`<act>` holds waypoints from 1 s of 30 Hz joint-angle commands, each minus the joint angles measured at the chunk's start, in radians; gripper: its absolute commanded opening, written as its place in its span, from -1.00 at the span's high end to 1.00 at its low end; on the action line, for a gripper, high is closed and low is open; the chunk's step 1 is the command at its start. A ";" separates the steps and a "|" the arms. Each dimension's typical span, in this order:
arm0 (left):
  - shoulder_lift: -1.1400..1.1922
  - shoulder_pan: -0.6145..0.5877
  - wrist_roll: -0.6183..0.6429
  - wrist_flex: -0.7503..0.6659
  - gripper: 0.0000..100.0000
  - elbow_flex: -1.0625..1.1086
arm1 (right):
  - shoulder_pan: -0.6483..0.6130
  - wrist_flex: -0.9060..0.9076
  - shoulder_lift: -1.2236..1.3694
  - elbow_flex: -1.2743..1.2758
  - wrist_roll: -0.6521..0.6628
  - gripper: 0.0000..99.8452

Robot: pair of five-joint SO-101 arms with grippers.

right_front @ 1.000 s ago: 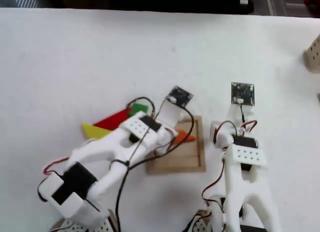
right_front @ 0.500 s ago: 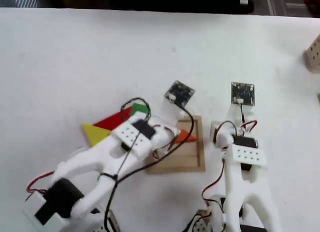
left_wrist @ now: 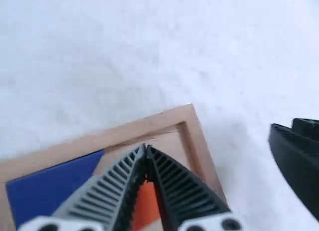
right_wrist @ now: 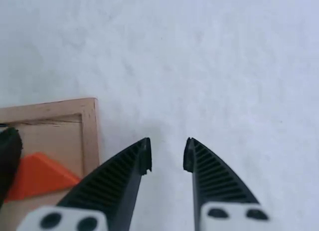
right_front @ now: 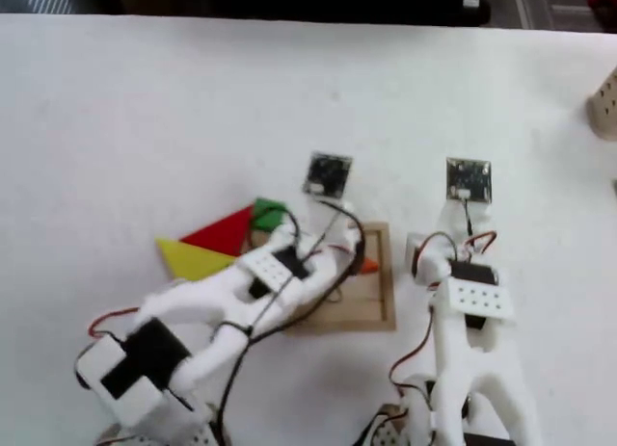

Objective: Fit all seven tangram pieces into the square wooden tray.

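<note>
Two pieces are already in the square wooden tray (right_front: 388, 273): an orange tangram piece (right_wrist: 40, 175) by the rim nearest the right claw (right_wrist: 167, 153), and a blue piece (left_wrist: 47, 188) along the far rim. The left claw (left_wrist: 146, 153) is over the tray with its fingers pressed together. The tips are right above the orange piece, but honestly can't tell if they touch it. The right claw sits over the bare white desk (right_front: 145, 99) just beside the tray's outer edge, fingers apart, nothing between them. On the tray's other side, a red triangle (right_front: 224, 232), a yellow triangle (right_front: 191, 261) and a green piece (right_front: 270, 213) lie bunched on the desk. Red is touching yellow, and the green one is at the red one's far tip.
</note>
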 commanded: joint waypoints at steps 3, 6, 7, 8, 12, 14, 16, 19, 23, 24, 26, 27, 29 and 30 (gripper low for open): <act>-0.019 0.081 0.008 0.060 0.96 -0.051 | -0.005 -0.010 -0.015 -0.051 0.000 0.76; -0.018 0.104 -0.038 0.101 0.96 -0.051 | -0.005 -0.010 -0.015 -0.051 0.000 0.76; -0.018 0.104 -0.060 0.110 0.96 -0.051 | -0.005 -0.010 -0.015 -0.051 0.000 0.76; -0.019 0.104 -0.072 0.118 0.96 -0.051 | -0.005 -0.010 -0.015 -0.051 0.000 0.76; -0.025 0.104 -0.081 0.175 0.96 -0.052 | -0.005 -0.010 -0.015 -0.051 0.000 0.76; -0.025 0.104 -0.083 0.183 0.96 -0.052 | -0.005 -0.010 -0.015 -0.051 0.000 0.76; -0.025 0.104 -0.083 0.215 0.96 -0.055 | -0.005 -0.010 -0.015 -0.051 0.000 0.76; -0.027 0.102 -0.083 0.308 0.96 -0.060 | -0.005 -0.010 -0.015 -0.051 0.000 0.76; -0.053 0.094 -0.083 0.436 0.96 -0.057 | -0.005 -0.010 -0.015 -0.051 0.000 0.76; -0.076 0.094 -0.084 0.459 0.96 -0.051 | -0.005 -0.010 -0.015 -0.051 0.000 0.76; -0.127 0.096 -0.084 0.502 0.96 -0.040 | -0.007 -0.010 -0.015 -0.051 0.000 0.76; -0.156 0.099 -0.084 0.506 0.96 -0.029 | -0.007 -0.010 -0.015 -0.051 0.000 0.76; -0.220 0.097 -0.084 0.483 0.96 -0.006 | -0.008 -0.010 -0.015 -0.051 0.000 0.76; -0.251 0.097 -0.084 0.457 0.96 0.009 | -0.010 -0.010 -0.015 -0.051 0.000 0.76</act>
